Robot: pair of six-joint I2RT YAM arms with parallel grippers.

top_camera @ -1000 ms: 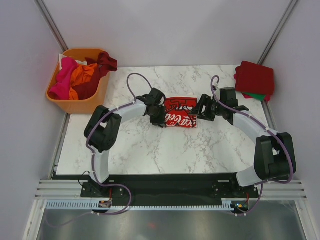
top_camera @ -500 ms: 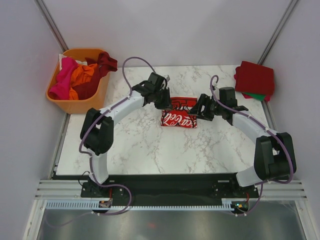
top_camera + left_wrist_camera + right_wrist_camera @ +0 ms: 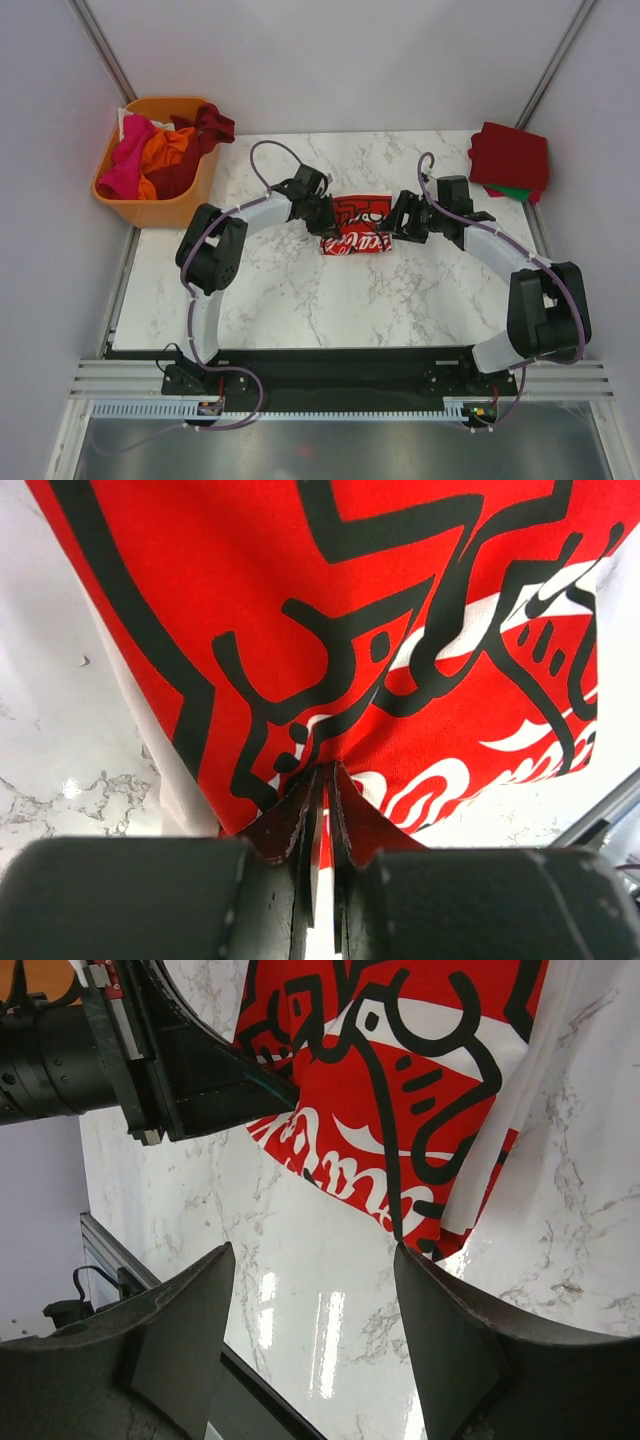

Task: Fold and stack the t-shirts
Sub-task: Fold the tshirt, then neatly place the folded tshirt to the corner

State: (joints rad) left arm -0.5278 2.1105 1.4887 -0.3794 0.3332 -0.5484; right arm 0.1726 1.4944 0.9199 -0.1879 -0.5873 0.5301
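Clamping the left claw [image 3: 322, 216] on the edge of the Coca-Cola t-shirt [image 3: 358, 228], fingers pressed together with red printed cloth caught right at the tips, and with the rest of the tee spread out ahead of them on the marble table [image 3: 280, 290]. Having swung up and away toward the far side half a second ago, now back down at the same edge as a second ago.

Keeping the right claw [image 3: 404, 222] spread wide and holding nothing, with the tee's opposite edge just ahead of the parted fingers and one tip close to a white corner.

Judging from this: still tidying a fold, probably preparing to drag or turn that side over. Not yet carrying anything to the folded stack [image 3: 510, 160], well behind and outboard of the right claw. Leaving the loose t-shirts [image 3: 150, 150] waiting in the basket [image 3: 150, 210], well beyond the left claw.
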